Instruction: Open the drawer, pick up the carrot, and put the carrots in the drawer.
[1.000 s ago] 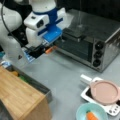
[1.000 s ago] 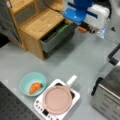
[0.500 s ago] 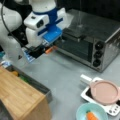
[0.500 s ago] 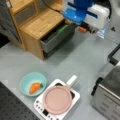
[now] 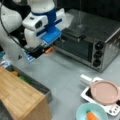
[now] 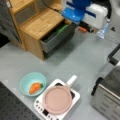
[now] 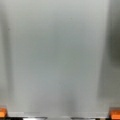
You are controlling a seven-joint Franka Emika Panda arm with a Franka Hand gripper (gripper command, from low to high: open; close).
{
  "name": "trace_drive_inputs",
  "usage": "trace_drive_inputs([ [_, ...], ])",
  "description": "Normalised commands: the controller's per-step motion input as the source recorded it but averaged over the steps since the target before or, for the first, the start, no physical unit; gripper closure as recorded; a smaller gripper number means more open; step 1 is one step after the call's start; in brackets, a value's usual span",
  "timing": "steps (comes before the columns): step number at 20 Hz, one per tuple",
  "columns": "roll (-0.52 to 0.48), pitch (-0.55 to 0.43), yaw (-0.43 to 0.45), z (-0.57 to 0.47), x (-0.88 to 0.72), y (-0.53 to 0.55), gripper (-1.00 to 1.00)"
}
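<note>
— What differs between views?
— The wrist view shows only bare grey table (image 7: pixel 60 62) and two orange fingertips (image 7: pixel 114 114) far apart: gripper (image 6: pixel 83 29) open, empty. In both front views the drawer (image 6: pixel 58 37) stands open.
— Around it?
— Toaster oven (image 5: pixel 92 42), pink-lidded cooker (image 6: pixel 58 100). The carrot (image 6: pixel 35 87) lies in the teal bowl (image 6: pixel 25 81), well apart.

The glossy white, rounded arm (image 5: pixel 11 27) ends in a white wrist block wrapped by a bright blue band with a blue plate (image 5: pixel 51 35) beneath. A thin black cable (image 5: pixel 10 35) curves along the arm's left. The black hand (image 5: pixel 46 50) carries orange-tipped fingers (image 5: pixel 50 49); the wrist view shows 2 orange fingertips (image 7: pixel 115 114) at its bottom corners.
</note>
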Motion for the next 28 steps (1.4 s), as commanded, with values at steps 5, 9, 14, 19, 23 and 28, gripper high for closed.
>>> trace_drive_inputs([
  [5, -0.018, -0.052, 0.147, -0.15, -0.09, -0.43, -1.0],
  [9, -0.025, -0.067, 0.143, -0.16, -0.06, -0.47, -1.0],
  [14, -0.073, -0.065, 0.135, -0.22, -0.04, -0.37, -1.0],
  [19, -0.14, -0.06, 0.135, -0.39, -0.08, -0.26, -1.0],
  [23, -0.161, -0.041, 0.159, -0.49, -0.16, -0.16, -1.0],
  [28, -0.142, -0.08, 0.147, -0.34, -0.28, -0.05, -1.0],
])
